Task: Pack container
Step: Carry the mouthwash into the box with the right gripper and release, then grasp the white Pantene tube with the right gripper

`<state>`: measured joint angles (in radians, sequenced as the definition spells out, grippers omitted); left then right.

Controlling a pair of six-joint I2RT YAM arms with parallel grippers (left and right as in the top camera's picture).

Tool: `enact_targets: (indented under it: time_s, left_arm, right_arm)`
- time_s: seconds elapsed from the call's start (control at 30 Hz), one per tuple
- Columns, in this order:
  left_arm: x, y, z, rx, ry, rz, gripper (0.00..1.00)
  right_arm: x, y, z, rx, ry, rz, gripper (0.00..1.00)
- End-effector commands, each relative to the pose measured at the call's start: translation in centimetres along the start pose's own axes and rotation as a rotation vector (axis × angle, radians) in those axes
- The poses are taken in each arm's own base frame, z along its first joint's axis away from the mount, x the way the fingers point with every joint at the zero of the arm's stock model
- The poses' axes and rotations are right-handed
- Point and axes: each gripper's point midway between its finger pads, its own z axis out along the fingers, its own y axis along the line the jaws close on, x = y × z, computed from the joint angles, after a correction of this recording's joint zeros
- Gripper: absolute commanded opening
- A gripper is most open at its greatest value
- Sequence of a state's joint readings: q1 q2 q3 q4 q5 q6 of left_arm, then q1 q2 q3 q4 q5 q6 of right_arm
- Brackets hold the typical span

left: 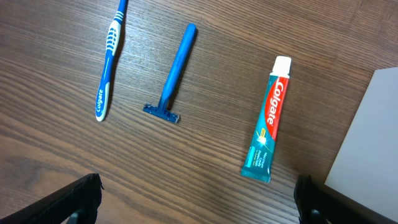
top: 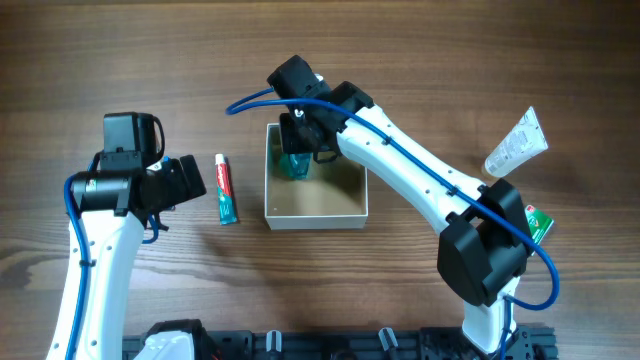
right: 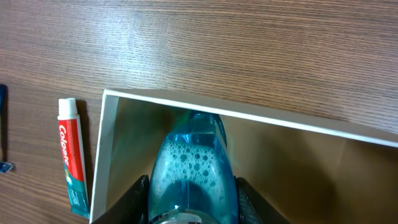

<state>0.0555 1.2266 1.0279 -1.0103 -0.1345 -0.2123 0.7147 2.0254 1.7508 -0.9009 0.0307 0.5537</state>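
The container (top: 345,212) is a square white-walled box with a tan inside at the table's middle; it also shows in the right wrist view (right: 249,114). My right gripper (right: 191,199) is shut on a clear blue bottle (right: 189,168) of bubbly liquid and holds it inside the container's far left corner (top: 296,163). A toothpaste tube (top: 227,188) lies just left of the box. My left gripper (left: 199,199) is open and empty over the table, near the toothpaste (left: 268,127). A blue razor (left: 171,78) and a blue toothbrush (left: 109,62) lie beyond it.
A white squeeze tube (top: 517,143) lies at the far right. A small green and red packet (top: 540,222) shows beside the right arm's base. The container's white corner (left: 367,137) is at the right edge of the left wrist view.
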Motion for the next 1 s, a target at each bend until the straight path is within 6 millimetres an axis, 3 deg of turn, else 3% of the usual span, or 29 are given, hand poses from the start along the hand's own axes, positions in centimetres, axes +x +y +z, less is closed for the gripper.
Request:
enact_targets:
  time_s: [0.0,0.07,0.37,0.47,0.6,0.67,0.7,0.77,0.87,0.97]
  left_arm:
    - [-0.7,0.5,-0.3,-0.022,-0.02,-0.022,1.0]
    - [-0.7,0.5,-0.3,-0.022,-0.02,-0.022,1.0]
    - [-0.7,0.5,-0.3,-0.022,-0.02,-0.022,1.0]
    - [-0.8,0.5,-0.3,-0.021,-0.022,-0.022,1.0]
    - [-0.9,0.4,-0.3,-0.02,-0.029,-0.023,1.0]
    - [-1.0,0.4,-0.3,-0.019,-0.03,-0.023,1.0]
    - [-1.0,0.4,-0.3,-0.019,-0.031,-0.023,1.0]
    - [-1.0,0.4,-0.3,-0.019,-0.031,-0.023,1.0]
    - [-1.0,0.4,-0.3,-0.019,-0.03,-0.024,1.0]
    - [-1.0,0.4,-0.3,-0.019,-0.031,-0.023,1.0]
  right_arm:
    - [0.0,1.2,-0.2,-0.053,0.007,-0.035,0.57]
    - [0.0,1.3,-0.2,-0.053,0.008,-0.043,0.66]
    - [0.1,1.7,-0.6,-0.075,0.009,-0.119,0.67]
    - [-0.6,2.9,-3.3,-0.127,-0.045,-0.235,0.67]
    - [-2.9,4.2,-10.5,-0.172,-0.218,-0.364,0.68]
    - [-5.3,-0.9,-14.8,0.032,-0.364,-0.162,0.7]
    - [-6.0,-5.4,-16.8,0.175,-0.424,0.018,0.79]
    - [-5.8,-11.1,-19.4,0.275,-0.447,0.223,0.84]
    - [-5.1,-17.8,-22.6,0.311,-0.435,0.356,0.88]
    - [-3.3,-24.9,-24.4,0.371,-0.344,0.343,0.91]
